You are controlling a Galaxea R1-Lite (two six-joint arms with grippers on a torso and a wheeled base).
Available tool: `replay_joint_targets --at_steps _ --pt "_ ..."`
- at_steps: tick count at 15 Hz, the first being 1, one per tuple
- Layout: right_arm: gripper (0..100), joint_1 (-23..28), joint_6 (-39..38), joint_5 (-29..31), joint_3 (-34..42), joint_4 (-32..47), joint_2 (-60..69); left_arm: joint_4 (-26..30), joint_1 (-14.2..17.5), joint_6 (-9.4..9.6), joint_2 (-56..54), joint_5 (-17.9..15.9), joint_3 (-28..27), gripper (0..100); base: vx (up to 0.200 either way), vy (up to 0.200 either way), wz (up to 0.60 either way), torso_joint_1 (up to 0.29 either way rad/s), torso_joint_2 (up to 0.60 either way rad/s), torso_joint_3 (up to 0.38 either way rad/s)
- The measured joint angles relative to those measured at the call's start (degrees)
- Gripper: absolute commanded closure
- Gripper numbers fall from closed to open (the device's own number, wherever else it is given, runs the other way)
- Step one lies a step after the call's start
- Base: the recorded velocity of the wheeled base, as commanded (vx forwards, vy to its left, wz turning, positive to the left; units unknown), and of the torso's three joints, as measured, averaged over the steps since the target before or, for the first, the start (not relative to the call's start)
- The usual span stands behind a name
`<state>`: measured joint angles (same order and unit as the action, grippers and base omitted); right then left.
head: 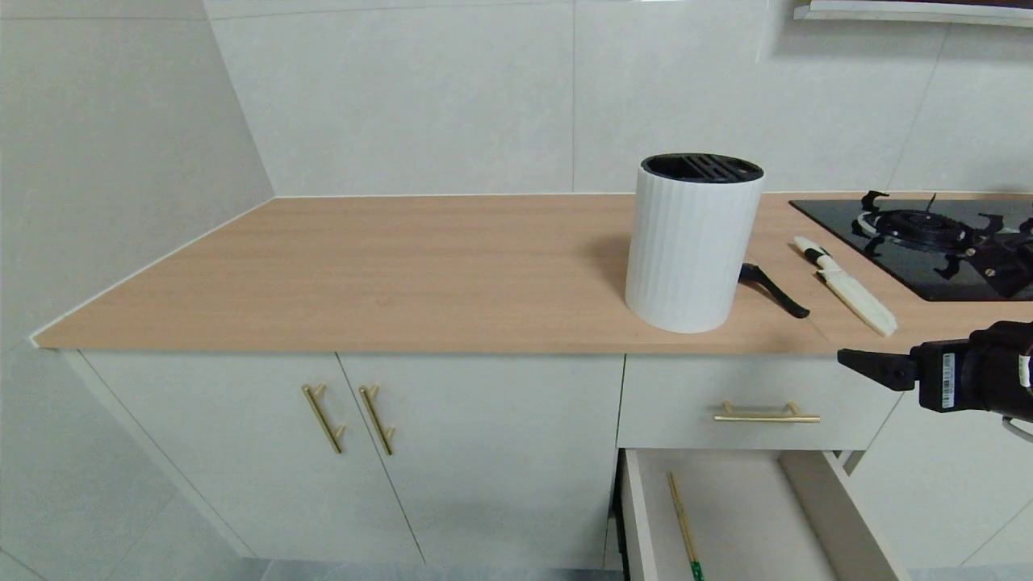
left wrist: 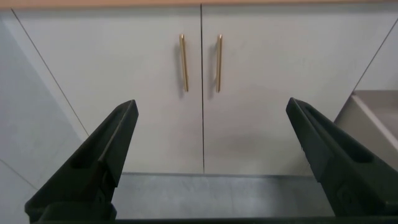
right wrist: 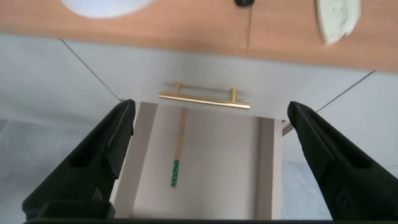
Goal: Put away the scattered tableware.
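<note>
My jaws both gape wide, right gripper [right wrist: 209, 118] over the open drawer [head: 633, 516] where one chopstick [head: 683, 524] lies, left gripper [left wrist: 211, 111] facing cabinet doors [left wrist: 261, 106], while the knife [head: 843, 284] and black-handled utensil [head: 773, 289] lie on the counter [head: 403, 266] beside the tall white holder [head: 692, 246].

A wood-grain desk [head: 403, 266] runs along a pale tiled wall [head: 403, 97], which turns a corner on the robot's left. At the desk's right end a black glass hob [head: 896, 258] is set into the top, with a black burner grate [head: 916, 222] on it. Under the desk two white cabinet doors [head: 266, 452] are shut, their slim gold bar handles [head: 323, 417] side by side. Grey floor [left wrist: 205, 196] lies below.
</note>
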<state>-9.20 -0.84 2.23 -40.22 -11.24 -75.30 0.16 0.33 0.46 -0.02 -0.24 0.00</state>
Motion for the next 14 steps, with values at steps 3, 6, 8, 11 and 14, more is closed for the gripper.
replay_joint_targets --at_steps 3,6,8,11,14 --pt "0 0.0 0.6 -0.3 0.1 -0.5 -0.1 0.0 0.0 0.02 0.0 0.0 0.0 0 0.0 0.0 0.0 0.159 -0.35 -0.198" --pt "0 0.1 0.8 -0.2 -0.2 -3.0 -1.0 0.0 0.0 0.0 0.0 0.0 0.0 0 0.0 0.0 0.0 0.031 -0.06 -0.037" --pt "0 0.4 0.8 -0.2 -1.3 -5.8 -3.6 0.0 0.0 0.0 0.0 0.0 0.0 0 0.0 0.0 0.0 0.0 0.0 0.0" --pt "0 2.2 0.8 -3.3 -8.4 -6.8 -10.1 0.0 0.0 0.0 0.0 0.0 0.0 0 0.0 0.0 0.0 0.0 0.0 0.0" --pt "0 4.6 0.9 -11.5 -16.2 -6.6 -17.3 0.0 0.0 0.0 0.0 0.0 0.0 0 0.0 0.0 0.0 0.0 0.0 0.0"
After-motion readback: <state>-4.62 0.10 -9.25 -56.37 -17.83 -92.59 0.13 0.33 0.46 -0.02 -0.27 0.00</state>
